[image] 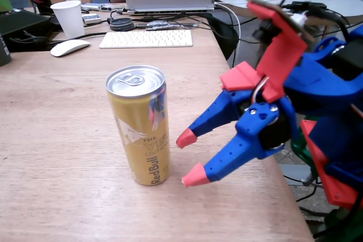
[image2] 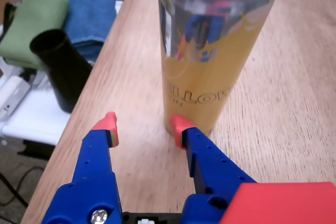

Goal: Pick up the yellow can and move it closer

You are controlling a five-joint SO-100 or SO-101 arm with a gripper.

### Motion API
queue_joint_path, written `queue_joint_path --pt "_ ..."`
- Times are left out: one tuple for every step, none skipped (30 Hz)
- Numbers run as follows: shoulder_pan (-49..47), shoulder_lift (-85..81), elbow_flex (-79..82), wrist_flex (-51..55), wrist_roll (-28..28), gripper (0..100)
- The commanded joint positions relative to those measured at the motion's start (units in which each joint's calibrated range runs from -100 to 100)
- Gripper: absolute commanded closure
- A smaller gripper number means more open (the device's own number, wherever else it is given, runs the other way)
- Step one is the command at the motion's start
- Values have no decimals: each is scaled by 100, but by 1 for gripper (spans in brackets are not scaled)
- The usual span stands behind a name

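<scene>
Yellow can [image: 142, 126] stands upright on the wooden worktop [image: 51, 140], long axis vertical, left of the gripper [image: 190, 157] in the fixed view. Fingers [image: 186, 138] are spread apart and hold nothing, their red tips pointing at the can's lower half, near but not touching. In the wrist view the can [image2: 210, 61] sits ahead and right of the gap, so judged misaligned; a sideways correction is needed before closing.

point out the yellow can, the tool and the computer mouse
yellow can [image: 144, 134], fixed view, middle of its golden side wall
tool [image: 190, 158], fixed view, the open gap midway between its two red fingertips
computer mouse [image: 69, 47], fixed view, top of its white shell
</scene>
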Motion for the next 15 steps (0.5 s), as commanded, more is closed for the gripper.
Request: queue_joint_path --pt "473 720 21 -1036 20 77" --pt "557 969 11 -1373 20 77" --pt "557 1175 11 -1627 20 77" --pt "557 1303 11 -1816 20 77" --pt "642 1381 11 -1923 20 77" --pt "845 1432 11 -1964 20 77" --pt "963 1441 11 -2013 20 77" --pt "963 1449 11 -2054 20 77" --pt "963 1449 11 -2054 20 77" --pt "980 1449 11 -2054 24 77" --pt "980 1449 11 -2054 39 77" --pt "980 1449 2 -2054 147 77" --pt "980 1449 2 -2054 283 78" --pt "963 1449 2 -2054 361 77" --pt "946 1449 2 -2054 327 77"
